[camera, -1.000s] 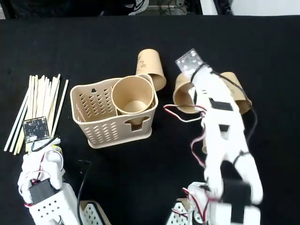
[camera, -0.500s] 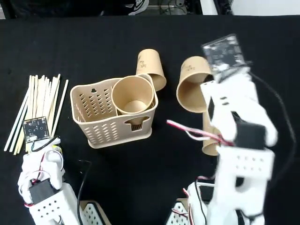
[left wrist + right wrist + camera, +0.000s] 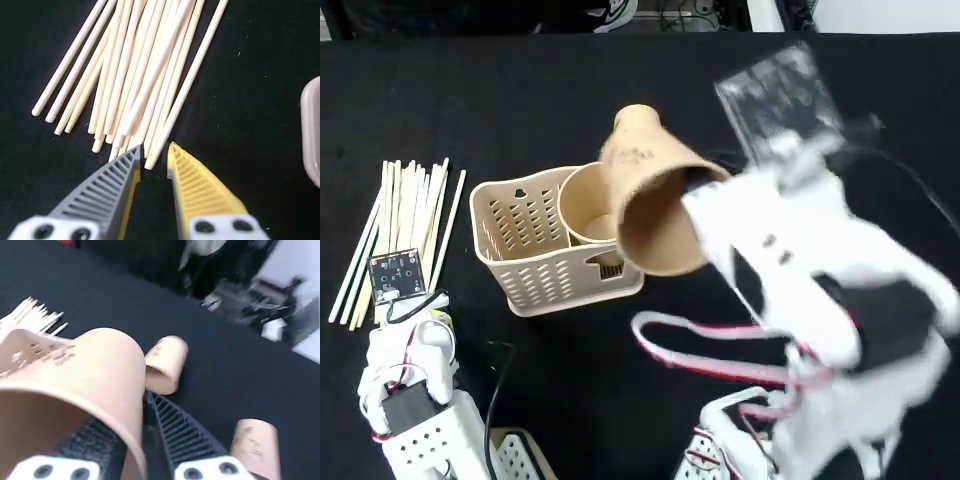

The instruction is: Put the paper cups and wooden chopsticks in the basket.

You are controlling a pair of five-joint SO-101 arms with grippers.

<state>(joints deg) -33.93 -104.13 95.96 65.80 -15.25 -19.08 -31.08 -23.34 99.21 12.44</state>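
Note:
My right gripper [image 3: 692, 190] is shut on the rim of a paper cup [image 3: 655, 205], held tilted in the air over the right end of the beige basket [image 3: 510, 192]. In the right wrist view one finger is inside the cup [image 3: 85, 370] and the other finger [image 3: 175, 430] is outside it. Another cup [image 3: 582, 203] stands upright in the basket. The wooden chopsticks [image 3: 400, 220] lie in a bundle left of the basket. My left gripper [image 3: 154, 150] is open low at their near ends, with one chopstick tip [image 3: 150, 161] between its fingertips.
Beyond the held cup one loose cup [image 3: 165, 365] lies on its side on the black table, and another cup [image 3: 255, 445] lies farther right. The basket's edge [image 3: 312, 130] is close beside the chopsticks. My right arm [image 3: 820, 280] covers the table's right half.
My right arm has lifted a cup from the right of the table and swung it left, up over the basket's right end. The left arm has not moved.

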